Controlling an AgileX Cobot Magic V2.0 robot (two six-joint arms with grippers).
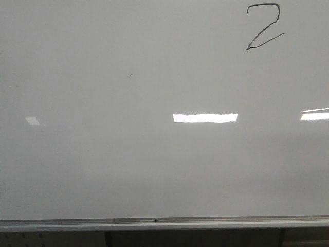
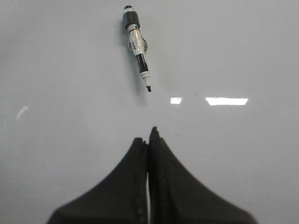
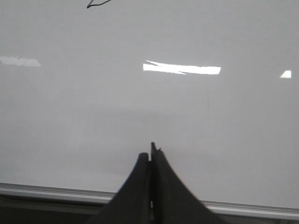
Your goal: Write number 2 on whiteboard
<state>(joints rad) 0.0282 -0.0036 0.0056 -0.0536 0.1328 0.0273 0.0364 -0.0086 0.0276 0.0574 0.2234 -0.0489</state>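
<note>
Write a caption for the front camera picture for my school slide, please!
A hand-drawn number 2 sits near the upper right of the glossy whiteboard.

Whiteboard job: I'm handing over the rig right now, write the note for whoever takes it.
Left gripper: shut, empty. Right gripper: shut, empty, facing the whiteboard above its bottom rail.
The number 2 is drawn at the board's upper right in the front view.
The uncapped marker shows in the left wrist view, against a pale surface, apart from the fingers.
Done: the writing. Left: nothing visible, perhaps capping the marker.
</note>
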